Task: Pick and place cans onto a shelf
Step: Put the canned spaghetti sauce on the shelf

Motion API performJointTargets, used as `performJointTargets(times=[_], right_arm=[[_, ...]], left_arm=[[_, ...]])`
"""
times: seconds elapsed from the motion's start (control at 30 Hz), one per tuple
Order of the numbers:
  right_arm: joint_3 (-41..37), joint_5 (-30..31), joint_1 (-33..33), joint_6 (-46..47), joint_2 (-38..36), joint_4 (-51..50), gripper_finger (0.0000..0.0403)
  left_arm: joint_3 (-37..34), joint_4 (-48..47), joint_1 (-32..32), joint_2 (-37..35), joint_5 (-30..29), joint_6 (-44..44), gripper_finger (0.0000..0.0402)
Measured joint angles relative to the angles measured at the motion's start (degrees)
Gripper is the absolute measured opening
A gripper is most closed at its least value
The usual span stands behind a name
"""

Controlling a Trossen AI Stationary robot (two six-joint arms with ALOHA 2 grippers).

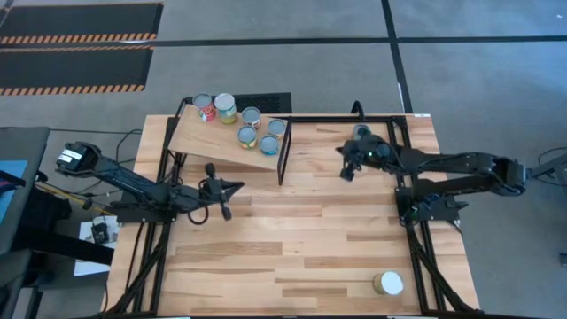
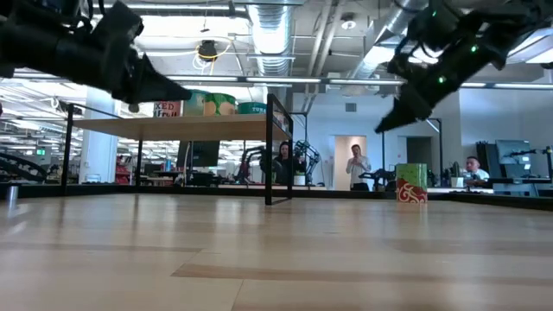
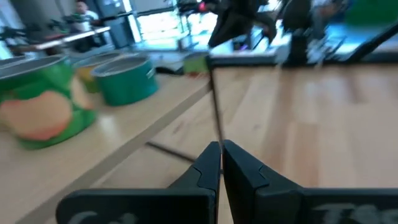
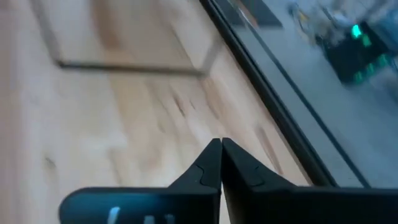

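From above, the shelf [image 1: 221, 142] stands at the far left of the planked worktop [image 1: 301, 230], and six cans [image 1: 251, 118] sit on its far and right part: a red-labelled one, a wider cream-topped one, and four with grey or teal tops. A seventh can [image 1: 388, 283], cream-topped, stands alone near the front right corner of the worktop. The left claw [image 1: 223, 188] hangs just in front of the shelf with its fingers together, gripping nothing. The right claw [image 1: 347, 170] is over the far middle of the worktop, right of the shelf, also closed and empty.

At worktop height, both claws hang in the air above the wood, and can tops show on the shelf board [image 2: 173, 127]. A green and red can [image 2: 411, 182] stands far off.

The left wrist camera shows a green can [image 3: 40, 102] and a teal can [image 3: 126, 78] on the shelf, beyond pinched fingertips [image 3: 211, 160].

The right wrist camera shows shut fingertips [image 4: 214, 158] over bare planks
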State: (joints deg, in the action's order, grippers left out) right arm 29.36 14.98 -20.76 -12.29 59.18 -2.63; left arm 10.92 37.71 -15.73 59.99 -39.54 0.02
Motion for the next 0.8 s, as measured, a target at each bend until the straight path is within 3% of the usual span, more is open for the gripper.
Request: performJointTargets(times=[0.2, 0.53, 0.8], right_arm=[[0.00, 0.20, -10.70, -0.03, 1.78, -6.54, 0.0074], [0.82, -0.90, -23.66, 0.50, 2.25, -10.46, 0.0184], [1.53, -8.24, -29.01, -0.66, 5.20, -10.18, 0.0192]], left_arm=[[0.00, -2.62, 1.12, 0.02, -6.03, 1.02, 0.0009], [0.00, -2.23, 5.68, 0.00, -5.76, 0.82, 0.0009], [0.00, -2.25, 7.62, 0.00, -5.80, 0.77, 0.0009]])
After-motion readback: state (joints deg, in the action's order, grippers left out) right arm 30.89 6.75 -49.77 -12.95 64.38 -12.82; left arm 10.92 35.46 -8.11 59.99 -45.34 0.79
